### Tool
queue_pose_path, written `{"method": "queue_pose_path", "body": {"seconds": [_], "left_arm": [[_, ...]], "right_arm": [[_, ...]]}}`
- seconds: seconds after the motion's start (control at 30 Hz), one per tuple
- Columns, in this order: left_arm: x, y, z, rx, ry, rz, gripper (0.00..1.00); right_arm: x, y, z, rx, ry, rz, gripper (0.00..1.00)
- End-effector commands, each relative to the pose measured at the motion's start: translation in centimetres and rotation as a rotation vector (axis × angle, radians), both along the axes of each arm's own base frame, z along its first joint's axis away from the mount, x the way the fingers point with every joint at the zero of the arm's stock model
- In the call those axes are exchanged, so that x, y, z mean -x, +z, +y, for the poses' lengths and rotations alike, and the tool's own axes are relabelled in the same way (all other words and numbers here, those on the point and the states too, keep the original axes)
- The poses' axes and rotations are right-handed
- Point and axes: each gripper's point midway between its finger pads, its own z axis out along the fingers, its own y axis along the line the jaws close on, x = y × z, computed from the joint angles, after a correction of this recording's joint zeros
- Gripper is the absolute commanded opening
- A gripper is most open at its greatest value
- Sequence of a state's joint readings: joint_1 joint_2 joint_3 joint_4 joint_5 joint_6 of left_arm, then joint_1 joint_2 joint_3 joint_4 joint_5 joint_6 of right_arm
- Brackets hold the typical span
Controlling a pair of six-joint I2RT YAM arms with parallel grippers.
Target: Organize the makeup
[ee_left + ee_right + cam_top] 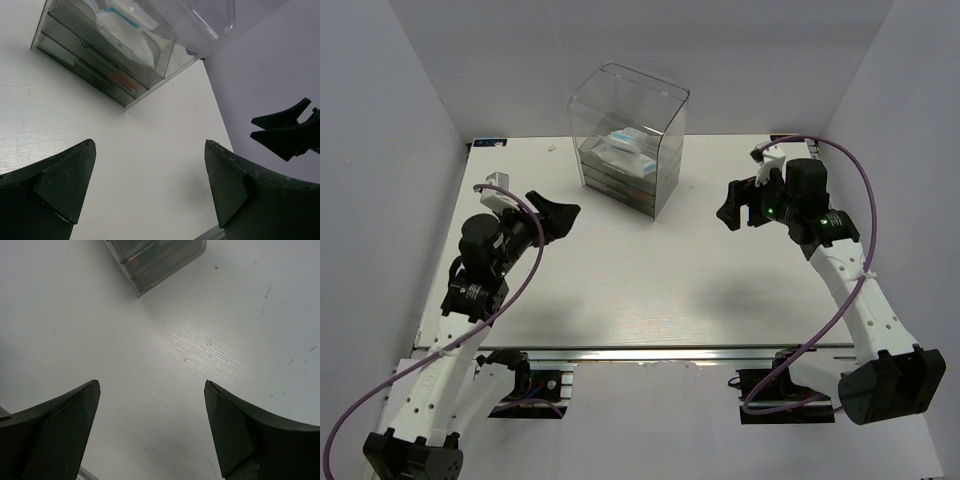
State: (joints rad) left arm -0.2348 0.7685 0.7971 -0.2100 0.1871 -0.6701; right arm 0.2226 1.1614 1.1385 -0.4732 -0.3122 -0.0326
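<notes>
With the makeup stowed in the drawer box by the table's far edge, left and right jaws hung released, empty — seemingly nothing left to grasp.

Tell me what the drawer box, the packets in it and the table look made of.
The drawer box: clear hard plastic, glossy; its walls show through and the drawer fronts are ribbed. The packets: soft white film with blue print, probably plastic, slightly crumpled. The table: white, matte, with fine wood-like grain, likely laminate or painted board.
</notes>
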Motion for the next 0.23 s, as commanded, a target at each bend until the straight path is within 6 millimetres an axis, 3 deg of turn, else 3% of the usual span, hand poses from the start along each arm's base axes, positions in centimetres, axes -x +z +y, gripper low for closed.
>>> {"method": "queue_pose_path", "body": {"seconds": [0.0,0.2], "left_arm": [[1.13,1.48,0.0,-0.019,-0.028,-0.068,0.98],[1.8,1.18,-0.03,-0.014,-0.039,-0.079,0.98]], "right_arm": [[-0.12,2.45,-0.95,-0.009,-0.064,-0.066,0.89],[-0.29,2.36,-1.84,0.013,-0.111,-0.086,0.9]]}}
